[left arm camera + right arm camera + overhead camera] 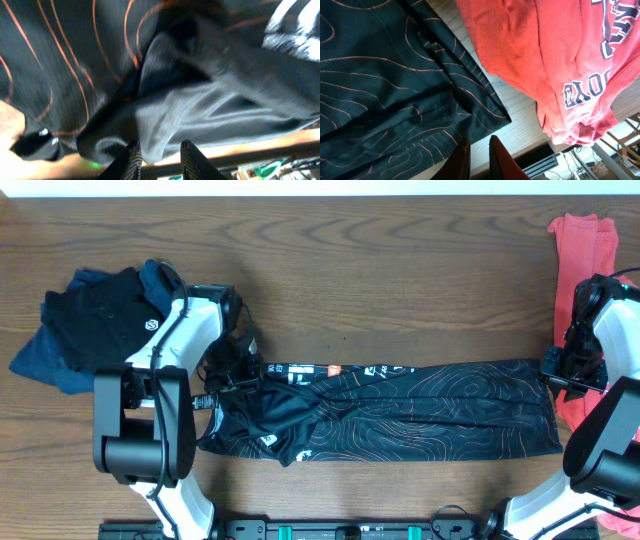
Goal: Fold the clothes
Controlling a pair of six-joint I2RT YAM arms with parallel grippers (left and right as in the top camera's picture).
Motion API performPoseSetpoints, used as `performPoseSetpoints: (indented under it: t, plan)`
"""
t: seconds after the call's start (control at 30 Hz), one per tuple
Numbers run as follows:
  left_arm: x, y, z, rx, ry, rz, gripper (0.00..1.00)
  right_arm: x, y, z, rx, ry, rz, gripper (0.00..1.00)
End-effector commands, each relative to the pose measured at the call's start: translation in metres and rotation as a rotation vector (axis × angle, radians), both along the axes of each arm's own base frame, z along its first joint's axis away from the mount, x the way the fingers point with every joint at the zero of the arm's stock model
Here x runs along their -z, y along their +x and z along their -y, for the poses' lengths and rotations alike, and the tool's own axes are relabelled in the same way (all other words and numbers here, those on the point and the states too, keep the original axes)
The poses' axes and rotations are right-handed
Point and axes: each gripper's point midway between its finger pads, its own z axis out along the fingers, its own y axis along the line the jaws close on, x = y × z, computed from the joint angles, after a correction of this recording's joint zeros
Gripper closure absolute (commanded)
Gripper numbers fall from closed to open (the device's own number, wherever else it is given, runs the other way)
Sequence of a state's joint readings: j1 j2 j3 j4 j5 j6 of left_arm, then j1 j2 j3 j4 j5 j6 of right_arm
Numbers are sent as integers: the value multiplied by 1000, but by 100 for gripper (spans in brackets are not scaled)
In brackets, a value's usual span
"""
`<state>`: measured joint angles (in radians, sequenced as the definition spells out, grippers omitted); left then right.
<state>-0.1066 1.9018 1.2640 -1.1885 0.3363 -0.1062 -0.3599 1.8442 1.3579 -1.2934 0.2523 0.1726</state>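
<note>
Black jersey point(420, 405) with thin orange contour lines, stretched out as a long band across the middle of the table point(350, 260), running left to right. Right half pretty flat and tidy. Left end bunched and rumpled, a fold of plain dark inner fabric turned up, a few small white and red logos along the top edge.

Left gripper point(243, 375) parked right over that messy left end. Fingers point(131, 160) apart with a clear gap, nothing pinched between them judging by the wrist view, grey-black cloth just past the tips. Pretty blurry there, so no finer detail to give.

Right gripper point(556, 370) over at the jersey's right edge, near the upper corner. Fingers point(502, 155) only a little apart, just a narrow slit, bare wood showing below and no fabric caught in between. Hemmed corner of the jersey just beside the tips; touching or not, hard to tell.

Red shirt point(580, 250) with navy lettering crumpled at the far right of the table, partly hidden under the right arm, close to the jersey's end with a strip of bare wood between the two.

Dark pile point(90, 320) at the far left: black shirt with a small white logo lying on top of a navy one, up and left of the jersey, not touching it.
</note>
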Motion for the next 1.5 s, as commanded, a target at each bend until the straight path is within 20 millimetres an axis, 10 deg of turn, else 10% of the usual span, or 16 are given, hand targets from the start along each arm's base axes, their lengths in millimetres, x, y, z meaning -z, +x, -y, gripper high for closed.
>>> performPoseSetpoints:
  t: [0.0,0.47,0.7,1.07,1.47]
  plan:
    - [-5,3,9,-24,-48,24,71,-3,-1,-1,27,10,23,87]
    - [-2,9,47,93,-106,97,73,37,1,-8,-22,45,73,48]
    - [15,-2,34,99,38,81,72,66,-1,-11,-34,48,117,32]
    - [43,-34,22,90,81,13,72,87,-4,-9,-51,44,159,29]
    - [54,0,-18,72,344,168,72,111,-10,-15,-32,124,231,36]
